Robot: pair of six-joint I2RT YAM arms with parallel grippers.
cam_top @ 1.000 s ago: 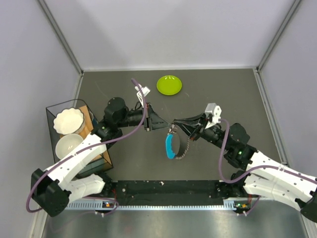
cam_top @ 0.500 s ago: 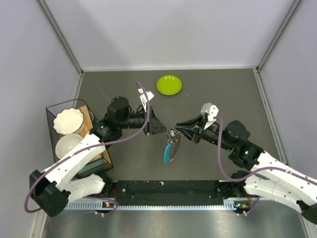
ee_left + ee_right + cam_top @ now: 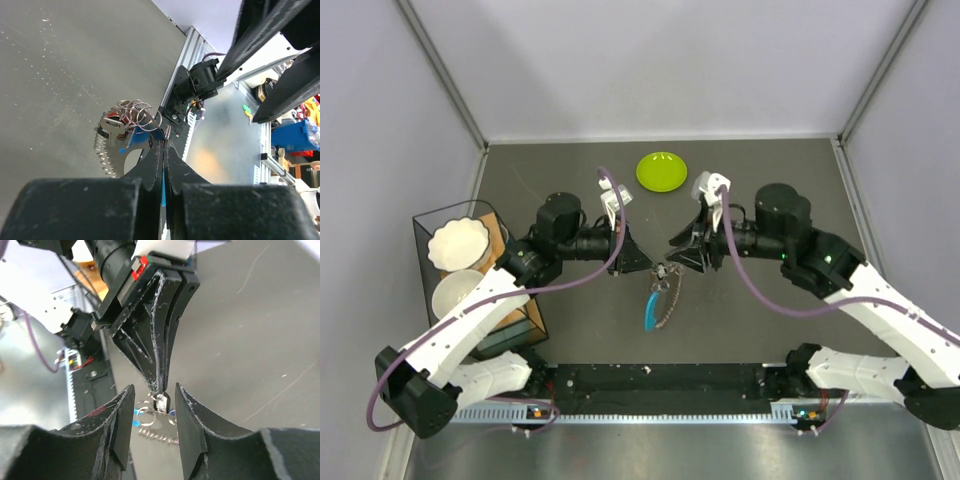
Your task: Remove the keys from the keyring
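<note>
Left gripper jaws squeeze the floppy grey bead-chain keyring; right gripper jaws stand open and empty, just short of the tiny, probably slippery metal keys.

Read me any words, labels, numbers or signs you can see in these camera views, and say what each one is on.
No readable text in any view.
Red patch on the left gripper: no letters can be made out.
keyring and green plate: no print visible.
Clutter beyond the table edge, left wrist view: too blurred to read.
</note>
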